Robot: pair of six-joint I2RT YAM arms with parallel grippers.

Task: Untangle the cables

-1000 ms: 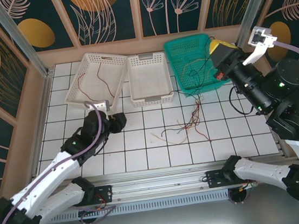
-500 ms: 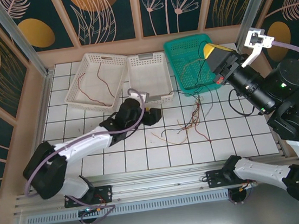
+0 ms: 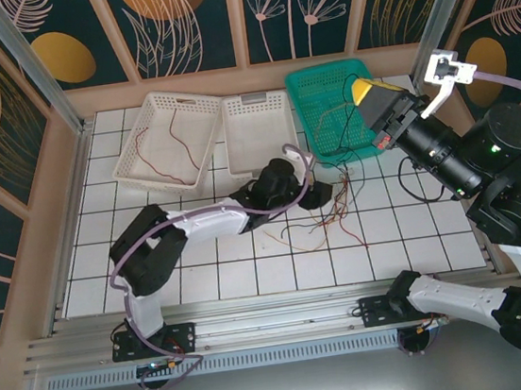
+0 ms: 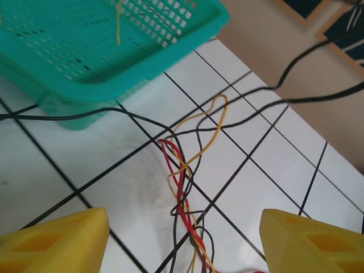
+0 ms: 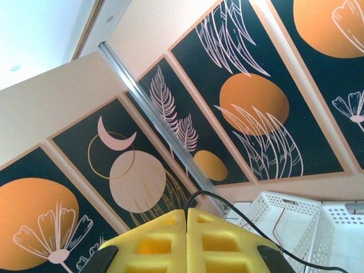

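From above, the left claw (image 3: 316, 194) reaches low over the tiles. The loose cables (image 3: 325, 217) lie just beside and under it, and the green basket (image 3: 331, 110) is just beyond. The right claw (image 3: 375, 105) hangs over that basket's right side, well apart from the left claw.

At the left wrist, the left claw (image 4: 182, 244) stands wide with its fingers (image 4: 57, 239) far apart, gripping nothing. Red, yellow and black strands lie twisted together on the tile between the fingers and ahead of them. The basket is ahead to the left.

At the right wrist, the right claw (image 5: 186, 227) has its pads pressed flat together. A black cable (image 5: 244, 219) comes out of the seam at their tips and arcs off to the right.
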